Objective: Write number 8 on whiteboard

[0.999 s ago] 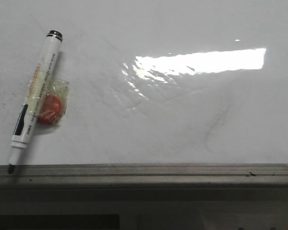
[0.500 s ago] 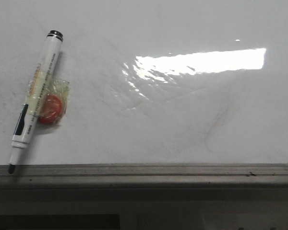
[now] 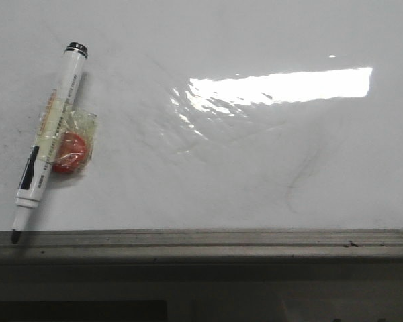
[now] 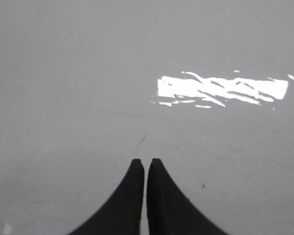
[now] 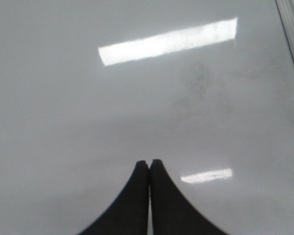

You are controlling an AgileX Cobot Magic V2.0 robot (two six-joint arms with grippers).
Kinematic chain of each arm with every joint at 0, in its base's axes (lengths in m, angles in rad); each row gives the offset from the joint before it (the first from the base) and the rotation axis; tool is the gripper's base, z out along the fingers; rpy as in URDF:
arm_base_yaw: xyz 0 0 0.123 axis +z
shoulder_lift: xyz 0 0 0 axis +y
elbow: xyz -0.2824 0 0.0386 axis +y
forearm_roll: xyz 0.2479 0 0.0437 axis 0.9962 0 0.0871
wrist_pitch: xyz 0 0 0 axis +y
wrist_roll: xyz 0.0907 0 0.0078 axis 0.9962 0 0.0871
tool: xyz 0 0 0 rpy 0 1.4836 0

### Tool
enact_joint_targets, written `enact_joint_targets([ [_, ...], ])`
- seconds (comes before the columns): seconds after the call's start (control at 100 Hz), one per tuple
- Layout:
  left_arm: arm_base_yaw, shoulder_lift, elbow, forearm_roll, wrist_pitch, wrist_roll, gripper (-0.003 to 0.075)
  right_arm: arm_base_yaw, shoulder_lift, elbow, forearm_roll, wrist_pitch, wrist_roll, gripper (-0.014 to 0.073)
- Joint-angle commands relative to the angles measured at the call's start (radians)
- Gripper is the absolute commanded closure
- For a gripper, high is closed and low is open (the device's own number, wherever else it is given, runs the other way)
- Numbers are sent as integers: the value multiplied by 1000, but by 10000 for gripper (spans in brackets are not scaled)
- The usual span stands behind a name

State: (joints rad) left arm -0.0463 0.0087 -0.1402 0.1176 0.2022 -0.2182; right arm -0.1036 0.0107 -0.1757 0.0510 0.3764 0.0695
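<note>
The whiteboard fills the front view, glossy white with faint grey smears and a bright glare patch. No number 8 shows on it. A white marker with a black cap end and bare black tip lies at the left, tip over the board's near frame, with a red round piece taped to its side. Neither gripper shows in the front view. My left gripper is shut and empty above bare board. My right gripper is shut and empty above bare board.
A grey metal frame strip runs along the board's near edge. The frame also shows in the right wrist view. A faint curved grey smear lies on the board's right half.
</note>
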Motion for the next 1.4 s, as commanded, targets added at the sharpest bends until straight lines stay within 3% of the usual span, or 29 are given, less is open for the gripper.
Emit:
enact_joint_targets([
  [0.0, -3, 42, -59, -9, -55, -10, 741, -5, 54, -78, 0, 22, -8, 657],
  [0.22, -3, 114, -68, -11, -5, -10, 713, -5, 95, -103, 0, 46, -8, 657],
  [0.3, -3, 138, -68, -11, -2, -10, 608, -5, 95, -103, 0, 49, -8, 657],
  [0.42, -3, 172, -68, -24, -62, -10, 367, -5, 95, -103, 0, 49, -8, 657],
  [0.49, -3, 186, -68, -50, -146, -10, 302, -5, 95, -103, 0, 49, -8, 657],
  [0.62, -27, 210, -68, -10, -253, 3, 297, -5, 95, -103, 0, 49, -8, 657],
  [0.76, -122, 228, -68, -1, -292, 3, 297, -5, 95, -103, 0, 47, -8, 657],
  [0.979, -376, 312, -68, 25, -299, 3, 300, -5, 95, -103, 0, 45, -8, 657],
  [1.189, -621, 489, -68, 57, -404, 3, 300, -5, 95, -103, 0, 49, -8, 657],
  [1.389, -682, 684, -68, -8, -563, 3, 300, -5, 95, -103, 0, 49, -8, 657],
])
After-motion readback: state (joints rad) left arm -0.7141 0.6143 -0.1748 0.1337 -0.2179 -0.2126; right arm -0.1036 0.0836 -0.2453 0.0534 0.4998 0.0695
